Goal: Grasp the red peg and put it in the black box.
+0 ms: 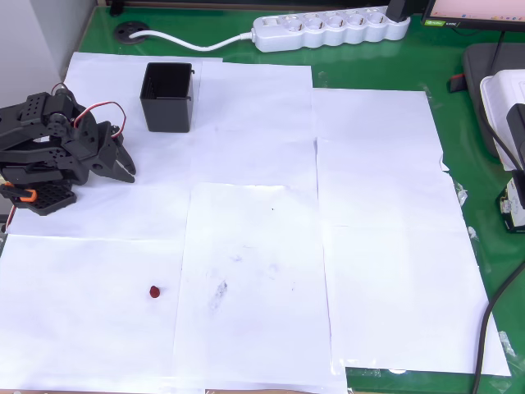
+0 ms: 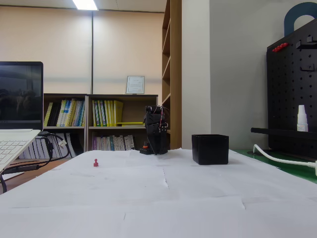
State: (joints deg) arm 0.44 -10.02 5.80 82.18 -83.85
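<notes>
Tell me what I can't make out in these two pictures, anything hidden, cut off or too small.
- Inside floor of the black box: hidden by its own front wall in the fixed view.
- Red peg: too small in the overhead view to tell its shape or whether it stands upright.
- Claw: in the fixed view the folded arm is small and dark, so the fingers blend together.
- Arm base: cut off by the left edge in the overhead view.

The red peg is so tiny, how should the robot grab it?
The red peg stands alone on the white paper, wider at the bottom in the fixed view. Probably best to come straight down from above and pinch its narrower upper part, since nothing crowds it. The gripper sits folded near the black box.
</notes>
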